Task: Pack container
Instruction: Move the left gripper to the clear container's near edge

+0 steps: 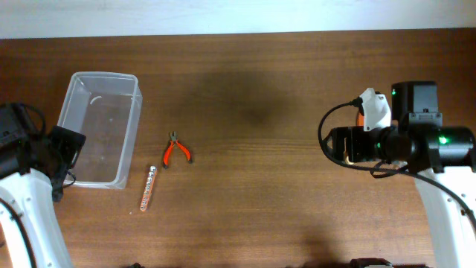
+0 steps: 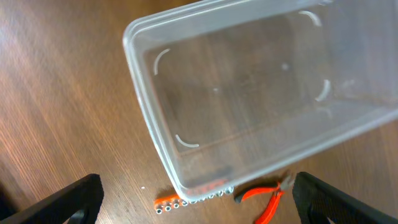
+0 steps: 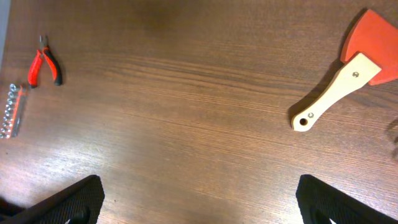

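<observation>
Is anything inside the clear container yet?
Nothing: the container is empty, with the table showing through its base. The pliers and socket strip lie outside, beside it. Nothing covers the interior.

Clear rectangular container (image 1: 104, 74), rounded corners, upright and empty, lay at 9 o'clock on the worktop (image 1: 282, 171), long axis running 12-to-6.

The brown wood-grain table (image 1: 268, 149) carried a clear rectangular plastic container (image 1: 104, 74). Near the container's long side lay red-handled pliers (image 1: 177, 151), and by its corner 1 orange strip of metal sockets (image 1: 148, 189). Well apart from it lay a red wooden-handled spatula (image 3: 348, 78).
</observation>
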Action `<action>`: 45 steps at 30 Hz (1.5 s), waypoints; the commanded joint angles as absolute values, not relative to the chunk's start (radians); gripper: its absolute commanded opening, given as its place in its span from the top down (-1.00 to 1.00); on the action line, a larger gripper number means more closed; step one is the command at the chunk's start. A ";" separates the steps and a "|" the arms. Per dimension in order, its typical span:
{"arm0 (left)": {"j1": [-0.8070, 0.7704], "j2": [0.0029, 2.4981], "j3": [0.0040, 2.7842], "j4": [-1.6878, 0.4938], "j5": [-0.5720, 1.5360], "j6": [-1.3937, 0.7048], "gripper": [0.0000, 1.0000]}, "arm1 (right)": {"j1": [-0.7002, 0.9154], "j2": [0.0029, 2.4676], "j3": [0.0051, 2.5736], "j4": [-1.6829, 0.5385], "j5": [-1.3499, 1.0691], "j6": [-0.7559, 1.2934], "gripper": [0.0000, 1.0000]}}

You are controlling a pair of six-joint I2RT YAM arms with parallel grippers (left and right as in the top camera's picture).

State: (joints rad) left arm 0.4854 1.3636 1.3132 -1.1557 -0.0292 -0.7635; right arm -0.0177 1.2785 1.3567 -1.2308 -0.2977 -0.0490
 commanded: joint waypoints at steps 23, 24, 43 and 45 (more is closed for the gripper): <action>0.498 1.892 1.323 -1.111 -0.093 -0.931 -0.97 | -0.013 1.286 1.376 -1.227 -0.303 -0.064 -0.97; 0.498 1.892 1.323 -1.111 -0.093 -0.930 -0.96 | -0.013 1.286 1.376 -1.223 -0.303 -0.064 -0.97; 0.498 1.892 1.323 -1.119 -0.090 -0.930 0.31 | -0.013 1.286 1.376 -1.216 -0.303 -0.064 -0.97; 0.498 1.892 1.323 -1.118 -0.077 -0.931 0.34 | -0.013 1.286 1.376 -1.216 -0.303 -0.064 -0.97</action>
